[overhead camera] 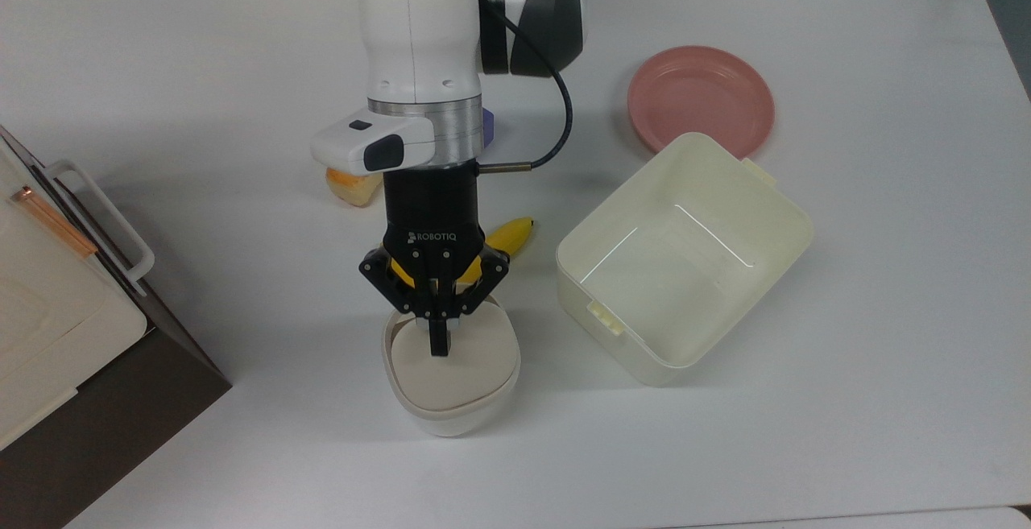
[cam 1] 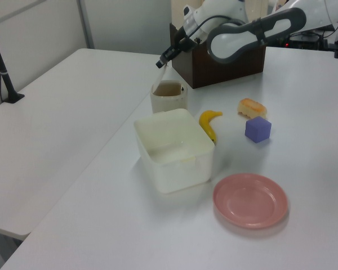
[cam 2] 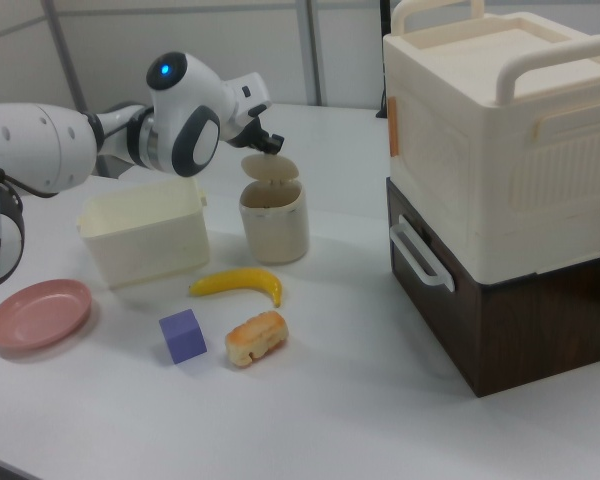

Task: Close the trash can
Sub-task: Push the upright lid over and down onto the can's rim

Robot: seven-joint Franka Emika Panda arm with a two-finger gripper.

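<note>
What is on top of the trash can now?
The beige lid, tilted and partly raised, sits over the trash can. The gripper presses on it. The lid covers the can's inside in the top view.

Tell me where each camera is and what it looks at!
Top view: looks straight down on the white table; the arm reaches down-frame, black gripper on the small off-white trash can.
Left view: sits raised on the round pink plate's side, facing the brown box; arm at the top.
Right view: sits near the stacked cream box, facing the arm's white joints.
All three share the yellow banana and the cream lidless tub.
</note>
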